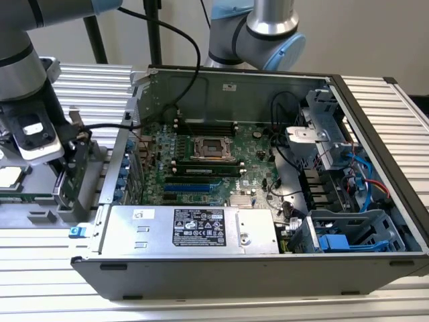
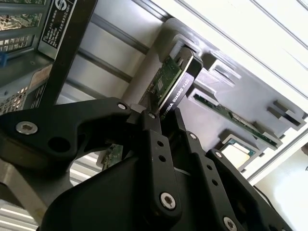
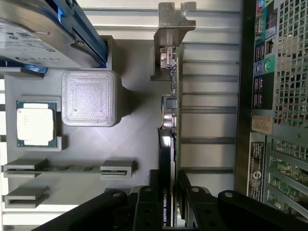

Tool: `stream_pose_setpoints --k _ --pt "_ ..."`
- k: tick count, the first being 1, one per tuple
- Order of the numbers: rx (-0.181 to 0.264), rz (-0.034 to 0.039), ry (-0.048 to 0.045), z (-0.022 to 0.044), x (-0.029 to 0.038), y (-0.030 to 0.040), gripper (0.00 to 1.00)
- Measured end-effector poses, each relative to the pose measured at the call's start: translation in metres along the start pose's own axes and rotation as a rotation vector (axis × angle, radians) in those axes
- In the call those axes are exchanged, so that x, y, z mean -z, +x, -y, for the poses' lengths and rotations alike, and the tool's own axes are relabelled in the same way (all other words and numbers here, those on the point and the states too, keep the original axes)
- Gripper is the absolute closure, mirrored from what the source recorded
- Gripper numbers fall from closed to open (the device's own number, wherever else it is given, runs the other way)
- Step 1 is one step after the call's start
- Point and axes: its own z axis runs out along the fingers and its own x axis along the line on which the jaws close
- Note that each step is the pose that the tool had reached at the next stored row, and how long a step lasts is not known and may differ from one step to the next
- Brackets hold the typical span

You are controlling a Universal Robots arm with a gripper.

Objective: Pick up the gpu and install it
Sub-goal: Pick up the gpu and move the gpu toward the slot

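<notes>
From here I read the black two-fingered gripper (image 3: 168,195) as closed on the gpu (image 3: 168,115), a thin rectangular card with a green circuit board on one face, a black cooler on the other and a silver end bracket. In both wrist views one finger lies against the cooler face and the other against the board face. I can't quite confirm how firm the squeeze is.

The gpu stands on its edge in the grey moulded parts tray (image 3: 137,130), outside the open grey metal computer case (image 1: 375,221). Its long axis runs out past the gripper on both sides, so the fingers hold the middle and the silver end bracket (image 3: 175,19) is at one end. In the exterior view the tray and gripper sit at the exterior view's left of the case, and the green motherboard (image 1: 201,168) with its expansion slots lies well apart, to the exterior view's right, beyond the case's side wall.

Also in the tray, on the cooler side of the gpu, are a square silver processor chip (image 3: 34,122) and a long narrow green memory stick (image 3: 67,168).

The fingers cover the middle of the gpu, and I cannot see its connector edge. In the exterior view the arm and gripper block most of the gpu.
</notes>
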Motion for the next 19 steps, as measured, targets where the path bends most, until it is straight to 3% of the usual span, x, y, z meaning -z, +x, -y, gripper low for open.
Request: stream_pose_setpoints --k 19 --pt "0.0 0.0 0.0 0.0 0.0134 -0.0002 1.0"
